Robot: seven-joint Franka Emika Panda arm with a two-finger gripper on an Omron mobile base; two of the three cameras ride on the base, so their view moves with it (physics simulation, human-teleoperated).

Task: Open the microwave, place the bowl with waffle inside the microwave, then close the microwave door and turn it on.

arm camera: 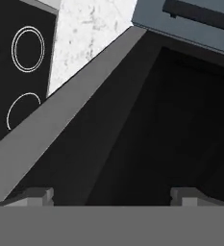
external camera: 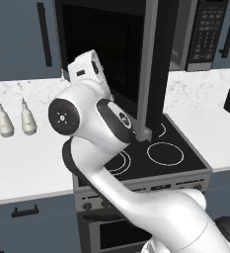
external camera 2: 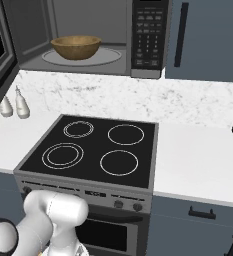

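The microwave (external camera 2: 88, 37) stands open, and the bowl (external camera 2: 75, 46) already sits inside on the round plate (external camera 2: 108, 57), toward the left of the cavity. So opening and loading look done; the waffle itself cannot be made out in the bowl. Left to do: swing the door (external camera: 111, 54) shut and press a button on the keypad (external camera 2: 149, 32). The tool (arm camera: 112, 194) is spread wide and holds nothing, its tips close against the door's dark glass, above the stove (external camera 2: 93, 150). It seems placed to push the door closed.
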